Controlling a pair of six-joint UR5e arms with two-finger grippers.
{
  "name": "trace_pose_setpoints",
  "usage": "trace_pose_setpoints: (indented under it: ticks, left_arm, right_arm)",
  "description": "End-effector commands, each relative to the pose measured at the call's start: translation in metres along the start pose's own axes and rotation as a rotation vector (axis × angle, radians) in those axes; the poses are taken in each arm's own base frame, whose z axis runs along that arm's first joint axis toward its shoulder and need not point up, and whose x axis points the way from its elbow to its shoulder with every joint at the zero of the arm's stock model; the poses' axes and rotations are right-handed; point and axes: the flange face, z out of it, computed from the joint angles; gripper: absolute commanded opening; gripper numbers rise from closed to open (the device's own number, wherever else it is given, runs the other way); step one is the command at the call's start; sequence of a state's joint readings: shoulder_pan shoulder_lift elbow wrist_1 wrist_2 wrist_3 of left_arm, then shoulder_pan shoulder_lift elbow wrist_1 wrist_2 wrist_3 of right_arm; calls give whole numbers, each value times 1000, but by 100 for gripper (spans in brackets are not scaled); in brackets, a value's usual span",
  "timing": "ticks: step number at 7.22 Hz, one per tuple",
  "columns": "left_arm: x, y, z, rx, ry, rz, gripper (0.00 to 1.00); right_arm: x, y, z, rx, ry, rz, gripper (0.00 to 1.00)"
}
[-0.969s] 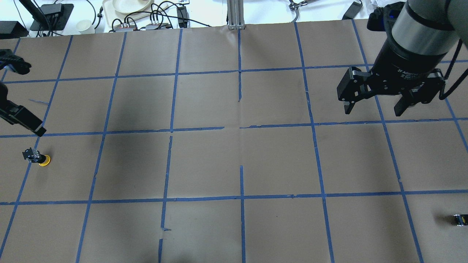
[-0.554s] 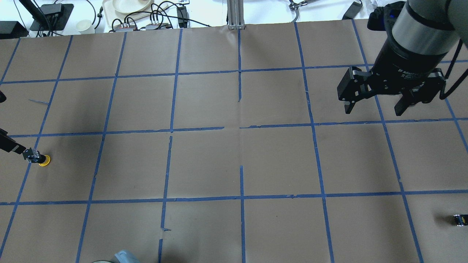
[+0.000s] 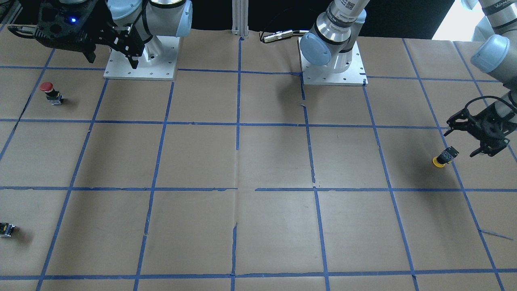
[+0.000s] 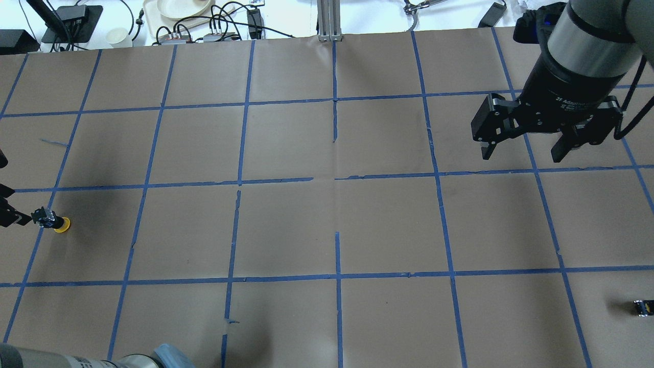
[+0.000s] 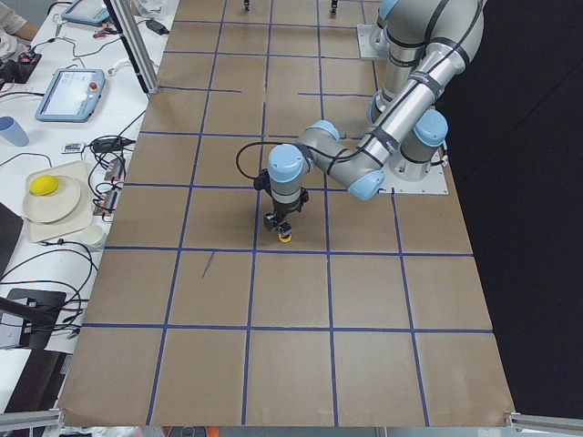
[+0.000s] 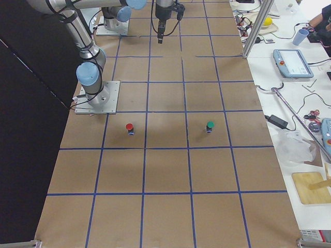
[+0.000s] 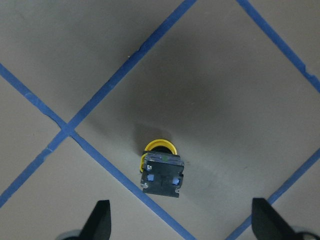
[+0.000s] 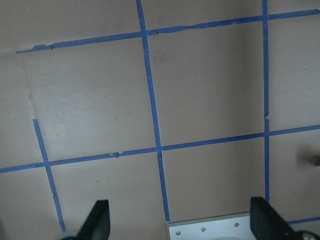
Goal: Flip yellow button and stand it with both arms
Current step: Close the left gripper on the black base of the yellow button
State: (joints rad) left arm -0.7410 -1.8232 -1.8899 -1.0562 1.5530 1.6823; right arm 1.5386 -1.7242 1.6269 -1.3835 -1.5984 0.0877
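**Front-facing view.** The yellow button [image 3: 443,157] lies on its side near the right edge of the worktop [image 3: 274,161]. Its cap points to the lower left and its black body to the upper right. My left jaws hang just beside the body, spread wide and holding nothing. My right jaws are at the upper left, also spread and empty, beside my right arm's base plate [image 3: 139,72]. A red button [image 3: 50,92] stands upright below them. A small black block [image 3: 6,229] sits at the lower left edge.

**Overhead view.** The yellow button is at the far left, on a blue tape line [image 4: 38,240]. Both fingertips of my left jaws show, one next to the button's body; I cannot tell whether they touch. My right jaws hang wide open at the upper right, well apart from the button.

**Left side view.** My left arm [image 5: 337,164] bends down over the yellow button.

**Right side view.** The red button and a green button [image 6: 210,125] stand upright mid-worktop.

**Left wrist view.** The yellow button's body end faces the camera, with the cap's rim showing behind it. It lies between my fingertips [image 7: 101,221], and neither touches it.

**Right wrist view.** My right fingertips [image 8: 100,220] stand wide apart above the worktop.
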Motion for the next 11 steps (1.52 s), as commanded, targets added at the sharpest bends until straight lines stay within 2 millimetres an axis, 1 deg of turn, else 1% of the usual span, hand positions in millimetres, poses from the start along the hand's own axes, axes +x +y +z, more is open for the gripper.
trace_pose_setpoints:
  ticks: [1,3,4,5,6,8,9,10,11]
  left_arm:
    - [-2,-1,24,14,-19,33,99]
    - [-3,1,32,17,-6,80,98]
    - [-3,0,34,25,-1,83,96]
    - [-4,0,36,27,0,98,82]
    - [-6,0,39,26,-9,106,74]
    - [-9,1,41,24,-20,114,23]
    - [-9,1,40,25,-23,118,17]
    - [-10,-4,27,25,-45,144,6]
    - [-7,-17,21,91,-54,142,3]
  right_arm:
    - [0,4,5,-5,2,0,100]
    - [1,6,6,-4,0,13,100]
    - [1,6,6,-2,-1,10,100]
    - [1,6,6,-2,0,1,100]
    - [1,5,4,1,0,0,100]
    - [1,8,0,13,-1,2,100]
    - [1,7,1,12,-1,2,100]
    - [2,8,3,4,-1,3,100]
    - [2,9,4,-5,0,4,100]
